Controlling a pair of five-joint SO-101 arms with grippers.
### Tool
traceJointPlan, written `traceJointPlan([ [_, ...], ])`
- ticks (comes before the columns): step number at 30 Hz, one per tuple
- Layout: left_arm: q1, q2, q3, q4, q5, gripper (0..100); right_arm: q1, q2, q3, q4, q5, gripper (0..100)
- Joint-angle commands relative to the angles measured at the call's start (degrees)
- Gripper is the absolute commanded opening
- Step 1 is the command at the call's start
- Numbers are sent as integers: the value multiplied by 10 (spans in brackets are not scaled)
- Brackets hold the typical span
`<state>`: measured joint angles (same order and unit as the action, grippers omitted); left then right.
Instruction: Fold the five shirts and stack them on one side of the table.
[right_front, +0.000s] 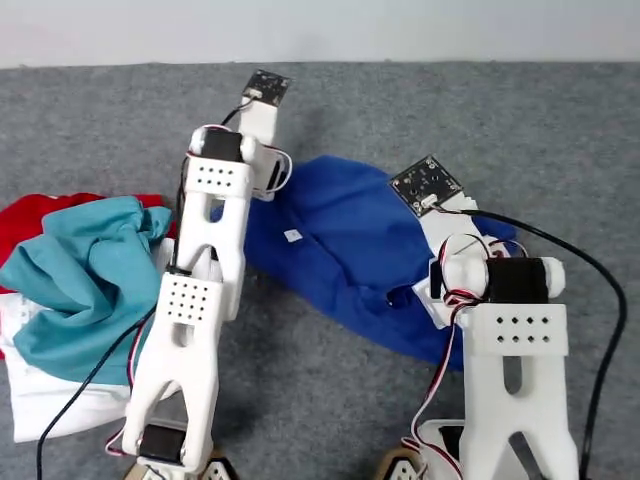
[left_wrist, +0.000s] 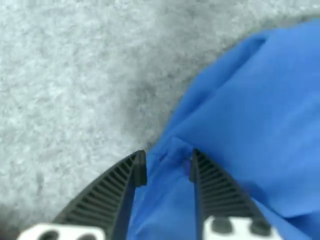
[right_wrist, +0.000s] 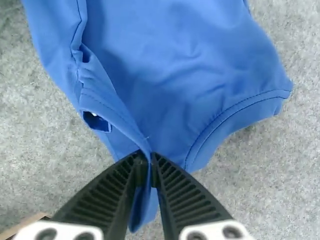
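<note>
Subject: blue shirt (right_front: 340, 250), lying crumpled and unfolded at the centre of the grey table (right_front: 500, 110). It is spread roughly from 10 o'clock to 4 o'clock in the high view. A small white tag (right_front: 292, 237) shows on its upper surface.

Left gripper (left_wrist: 167, 167): fingers spread, straddling a bunched edge of the blue shirt (left_wrist: 250, 100) on its 10 o'clock side. Cloth lies between the tips.

Right gripper (right_wrist: 150, 162): fingers pressed together, pinching a seamed fold of the blue shirt (right_wrist: 180, 75) on its 4 o'clock side.

The right wrist view supplies detail: a stitched, curved hem (right_wrist: 240, 110) and a puckered seam.

The high view supplies the surroundings. At 9 o'clock on the table is a heap with a teal shirt (right_front: 80, 270) over a red shirt (right_front: 40, 215) and a white shirt (right_front: 40, 395), all unfolded.
</note>
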<state>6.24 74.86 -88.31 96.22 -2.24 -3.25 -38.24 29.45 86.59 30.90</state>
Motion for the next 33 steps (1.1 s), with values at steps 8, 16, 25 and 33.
traceJointPlan([
  [8, 28, 7, -55, 28, -2, 152, 5, -8, -3, -9, -6, 9],
  [16, -3, 37, -24, 4, -3, 148, 4, -6, -3, -9, -7, 9],
  [25, 2, 34, -29, 20, -5, 12, 4, -7, -3, -9, -8, 9],
  [33, 2, -27, -77, 44, -3, 12, 6, -11, -3, -9, -8, 9],
])
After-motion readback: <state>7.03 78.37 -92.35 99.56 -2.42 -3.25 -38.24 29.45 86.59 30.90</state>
